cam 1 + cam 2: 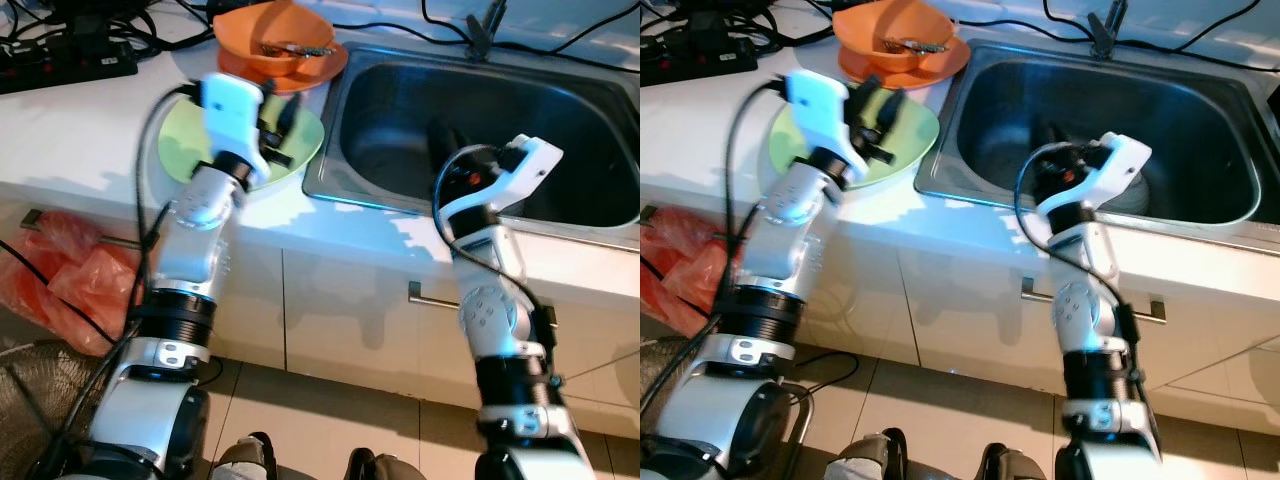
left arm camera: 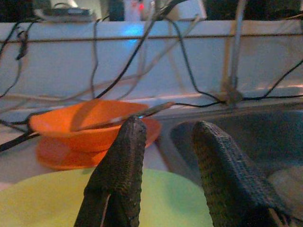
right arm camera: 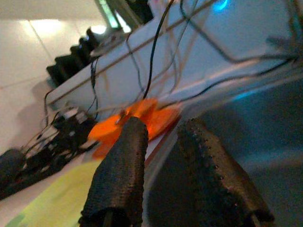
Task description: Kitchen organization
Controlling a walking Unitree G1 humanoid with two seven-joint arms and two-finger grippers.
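Left wrist view has the left claw [image 2: 165, 175], its textured black fingers apart, hovering over a pale green plate [image 1: 185, 150] on the white surface [image 1: 70, 140]. Just beyond sits an orange bowl [image 2: 83, 127] holding a utensil, on an orange plate [image 1: 320, 70]. The right claw [image 3: 161, 175], fingers apart, hangs over the steel sink [image 1: 570, 120]. Black cables [image 2: 118, 75] trail along the wall behind.

Head cameras look down; wrist cameras low, sharing orange bowl [image 2: 85, 127].
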